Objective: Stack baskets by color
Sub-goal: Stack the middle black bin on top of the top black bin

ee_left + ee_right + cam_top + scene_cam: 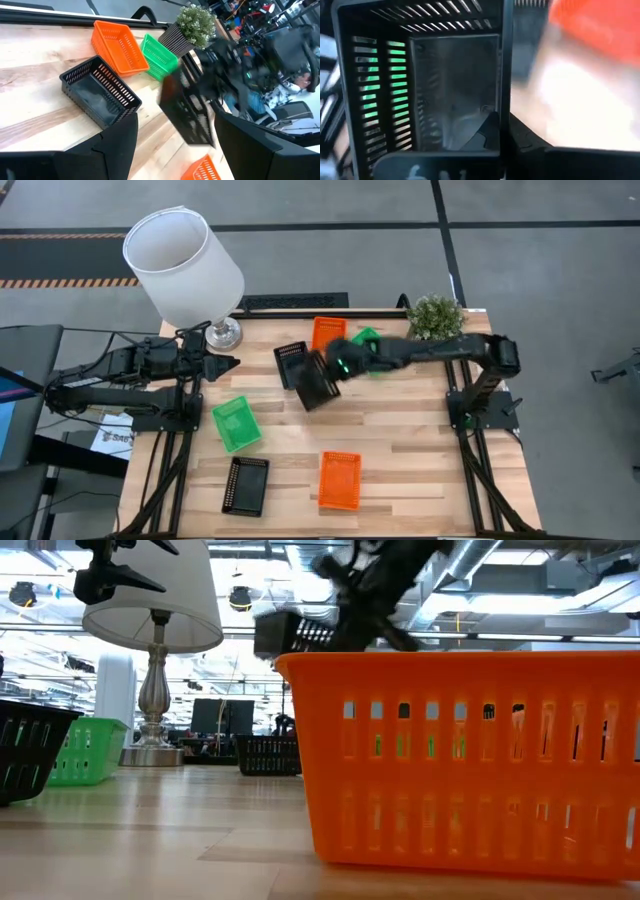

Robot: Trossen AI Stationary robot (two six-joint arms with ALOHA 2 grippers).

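Note:
My right gripper [336, 368] is shut on a black basket [318, 387] that hangs tilted above the table's middle. A second black basket [292, 358] stands on the table just beyond it. An orange basket [328, 332] and a green basket [366, 338] lie behind, the green one partly under my arm. Nearer the front lie a green basket [236, 423], a black basket [246, 485] and an orange basket [340, 480]. My left gripper [230, 364] waits open at the table's left edge, touching nothing. My right gripper holds the black basket by one side wall [505, 85], at the rim. One finger [485, 134] is inside the basket and the other [532, 142] outside. The fingers slant down from the table's right side. The basket [290, 635] is lifted clear and tilted.
A white-shaded lamp [185, 265] stands at the far left corner and a potted plant [436, 315] at the far right. Bare wood lies between the middle baskets and the front ones. In the low view the front orange basket [460, 760] fills the foreground.

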